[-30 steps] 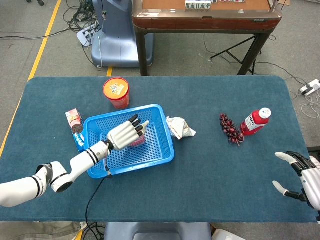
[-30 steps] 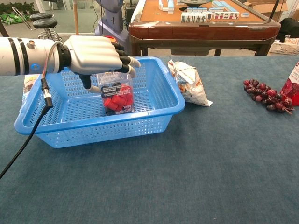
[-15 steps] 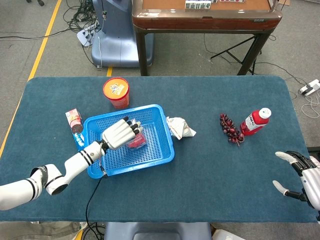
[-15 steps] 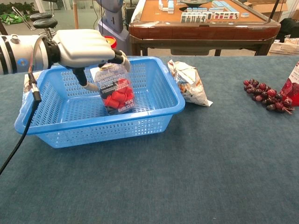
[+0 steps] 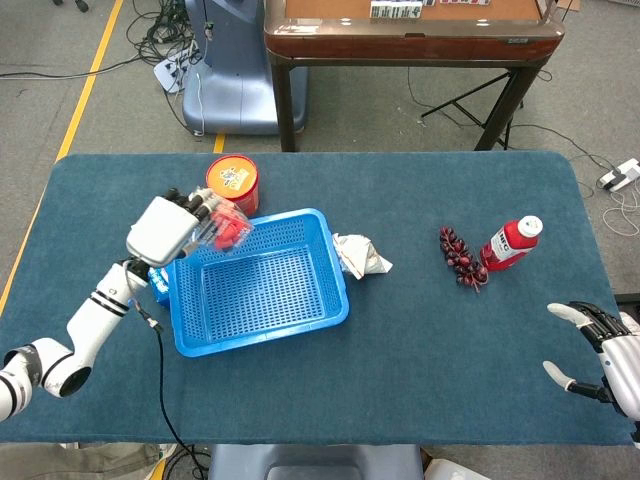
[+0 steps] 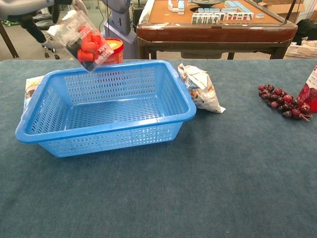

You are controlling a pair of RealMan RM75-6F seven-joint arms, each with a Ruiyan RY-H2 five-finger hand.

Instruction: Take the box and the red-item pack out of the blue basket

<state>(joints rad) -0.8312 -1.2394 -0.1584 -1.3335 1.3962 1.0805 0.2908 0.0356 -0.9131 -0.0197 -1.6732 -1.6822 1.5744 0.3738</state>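
The red-item pack (image 6: 85, 40) is a clear plastic bag with a cluster of red pieces inside and a dark label whose white print is tilted and too small to read; it hangs in the air above the far left corner of the blue basket (image 5: 258, 330), clear of the rim, with its lower end tipped toward the basket. The left hand (image 5: 170, 227) holds it from above, fingers closed on the top of the bag; in the chest view only a sliver of this hand (image 6: 29, 6) shows at the upper edge. The basket itself is a perforated tray, and both views show nothing lying in it. The box (image 5: 154, 276) lies on the table just beside the basket's left wall, mostly hidden under the left forearm in the head view; the chest view shows only a corner of it (image 6: 30, 85), printed with a picture, its writing unreadable. Just behind the basket stands an orange canister (image 5: 233, 178) with a cartoon lid, lettering not legible. A crumpled silver snack bag (image 6: 200, 90) rests against the basket's right far corner. Further right lie a bunch of dark red grapes (image 5: 459, 256) and beside them a red bottle (image 5: 511, 243) with a white cap and white lettering that cannot be made out. The right hand (image 5: 600, 355) hovers off the table's near right corner, fingers spread, holding nothing.
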